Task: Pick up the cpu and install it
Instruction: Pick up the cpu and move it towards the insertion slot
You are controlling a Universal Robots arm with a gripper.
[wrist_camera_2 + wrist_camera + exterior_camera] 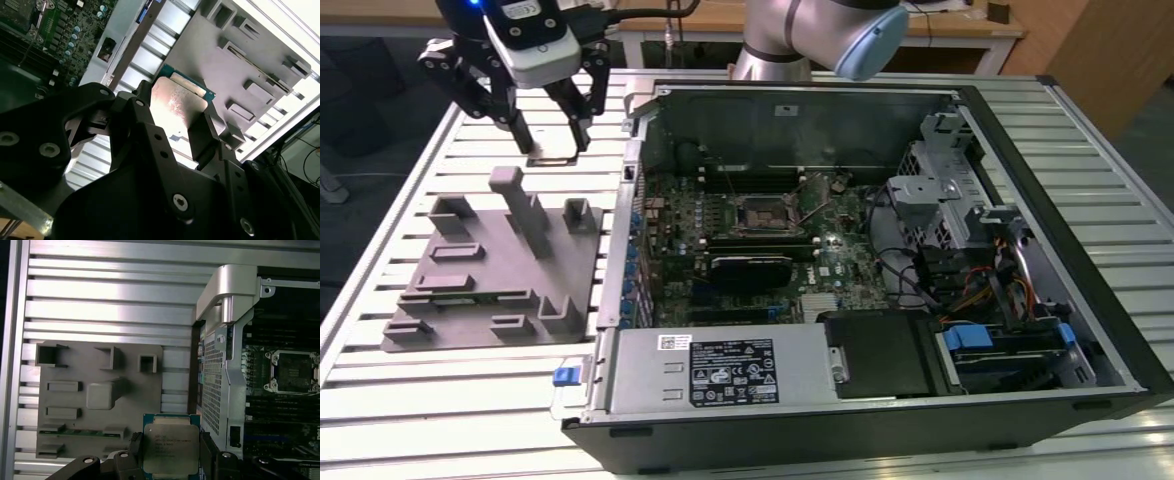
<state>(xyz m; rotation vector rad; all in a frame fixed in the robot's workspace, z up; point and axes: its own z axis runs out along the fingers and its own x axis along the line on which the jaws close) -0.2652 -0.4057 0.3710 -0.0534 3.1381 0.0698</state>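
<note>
My gripper (554, 143) hangs at the exterior view's upper left, above the far end of the grey moulded tray (474, 285) and beside the open computer case. It is shut on the cpu (554, 158), which is held flat and clear of the tray. In both wrist views the black fingers press on opposite edges of the chip. Its shiny metal top (175, 100) and thin green rim show in the second wrist view, and its silver lid (170, 446) in the first wrist view. The dark square socket (761, 212) on the motherboard lies open, its metal frame lifted.
The open computer case (1067, 330) fills the middle and the exterior view's right; its sheet-metal wall (220, 365) stands between gripper and socket (295, 371). Inside are a power supply (720, 372), drive cage and cables. The tray (100, 370) has raised blocks. The slatted table (454, 400) surrounds everything.
</note>
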